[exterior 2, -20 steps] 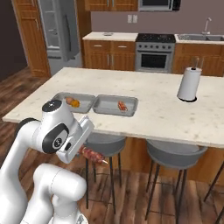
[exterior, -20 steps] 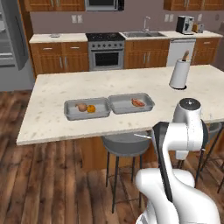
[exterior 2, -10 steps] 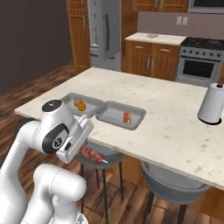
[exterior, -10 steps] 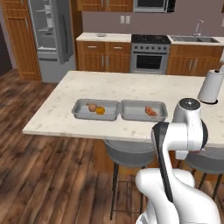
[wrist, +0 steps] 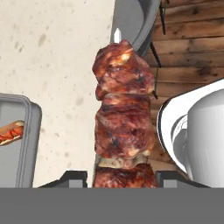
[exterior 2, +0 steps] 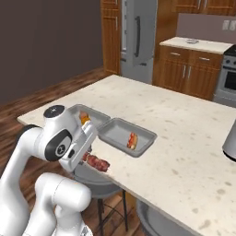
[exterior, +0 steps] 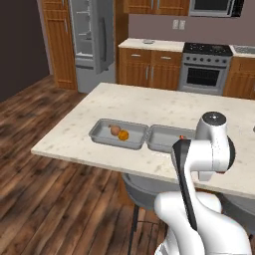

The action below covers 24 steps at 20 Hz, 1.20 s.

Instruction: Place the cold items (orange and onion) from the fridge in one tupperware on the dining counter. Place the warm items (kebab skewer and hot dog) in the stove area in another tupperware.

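Observation:
My gripper is shut on the kebab skewer, whose brown meat chunks stand up between the fingertips. In the right base view the kebab skewer hangs level at the dining counter's near edge, just in front of the two grey tupperware. The left tupperware holds the onion and the orange. The right tupperware holds the hot dog, which also shows at the left of the hand view as the hot dog. My arm hides part of that tupperware in the left base view.
The dining counter stretches away to the right and back. A grey stool stands under its edge, above wooden floor. The fridge and the stove stand along the back wall. A paper towel roll sits at the right edge.
The whole picture has shifted as the base drove along the counter; the tupperware now sit closer and more central. My gripper stays shut on the kebab skewer.

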{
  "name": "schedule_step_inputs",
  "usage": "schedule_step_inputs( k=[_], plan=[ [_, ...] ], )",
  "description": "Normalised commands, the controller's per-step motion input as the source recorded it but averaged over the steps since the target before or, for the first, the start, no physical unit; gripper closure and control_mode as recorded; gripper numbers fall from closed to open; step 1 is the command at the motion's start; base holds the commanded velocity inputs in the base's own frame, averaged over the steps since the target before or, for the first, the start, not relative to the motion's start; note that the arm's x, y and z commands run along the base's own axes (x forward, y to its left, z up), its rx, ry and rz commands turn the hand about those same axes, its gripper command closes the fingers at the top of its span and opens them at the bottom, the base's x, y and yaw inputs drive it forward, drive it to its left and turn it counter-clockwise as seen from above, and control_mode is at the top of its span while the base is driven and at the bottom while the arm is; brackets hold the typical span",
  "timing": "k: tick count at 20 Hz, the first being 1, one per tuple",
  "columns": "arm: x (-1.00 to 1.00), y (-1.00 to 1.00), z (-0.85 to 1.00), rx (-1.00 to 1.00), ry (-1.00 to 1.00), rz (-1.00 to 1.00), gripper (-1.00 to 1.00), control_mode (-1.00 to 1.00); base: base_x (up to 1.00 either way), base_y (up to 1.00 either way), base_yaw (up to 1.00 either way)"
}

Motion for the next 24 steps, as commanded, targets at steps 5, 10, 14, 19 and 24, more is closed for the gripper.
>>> schedule_step_inputs(
  k=[5, 10, 14, 19, 24],
  plan=[
    [0.0, 0.0, 0.0, 0.0, 0.0, 0.0, 1.0, 1.0, 0.23, -0.49, 0.29],
    [0.04, -0.1, 0.0, 0.04, 0.0, 0.06, 1.0, -1.0, 0.15, -0.43, 0.25],
    [0.33, -0.6, 0.01, 0.25, 0.0, 0.29, 1.0, -1.0, 0.0, 0.0, 0.0],
    [0.61, -0.46, 0.08, 0.18, 0.02, 0.22, 1.0, -1.0, 0.0, 0.0, 0.0],
    [0.64, -0.31, 0.25, 0.07, 0.05, 0.15, 1.0, -1.0, 0.0, 0.0, 0.0]
  ],
)
